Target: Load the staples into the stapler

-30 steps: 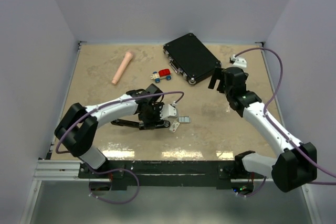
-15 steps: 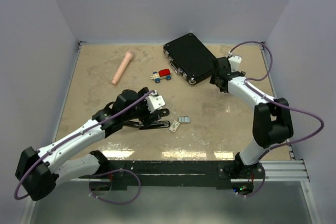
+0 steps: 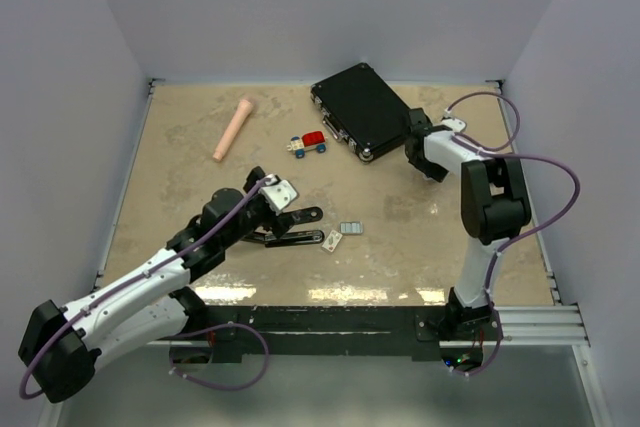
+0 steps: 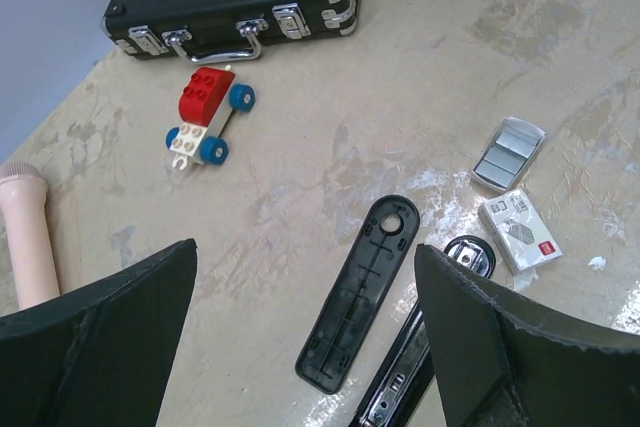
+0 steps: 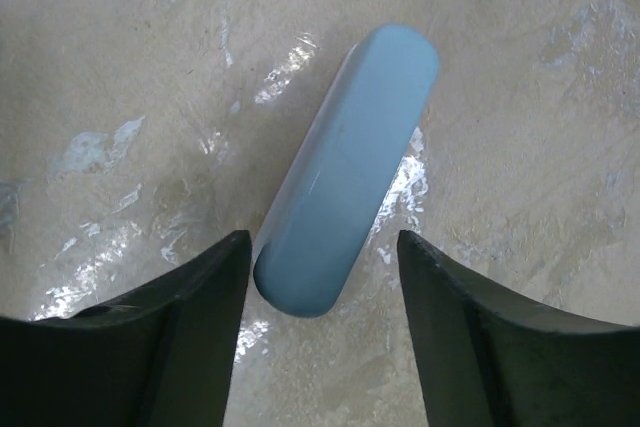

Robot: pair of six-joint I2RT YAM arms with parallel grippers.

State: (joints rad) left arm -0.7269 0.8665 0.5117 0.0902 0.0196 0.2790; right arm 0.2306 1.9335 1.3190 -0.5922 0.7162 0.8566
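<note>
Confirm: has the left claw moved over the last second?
Yes: the left claw lifted up, away from the small silvery-grey metal staples strip, which stayed put.

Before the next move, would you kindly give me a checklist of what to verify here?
1. Stapler lying opened on the table: ok.
2. Staples exposed beside the white box, nothing on top: ok.
3. Left gripper open and empty above the stapler: ok.
4. Right gripper free to help: not ok; its open jaws straddle a light blue oblong piece near the black case.
5. Stapler's channel empty and ready for staples: cannot tell.
</note>
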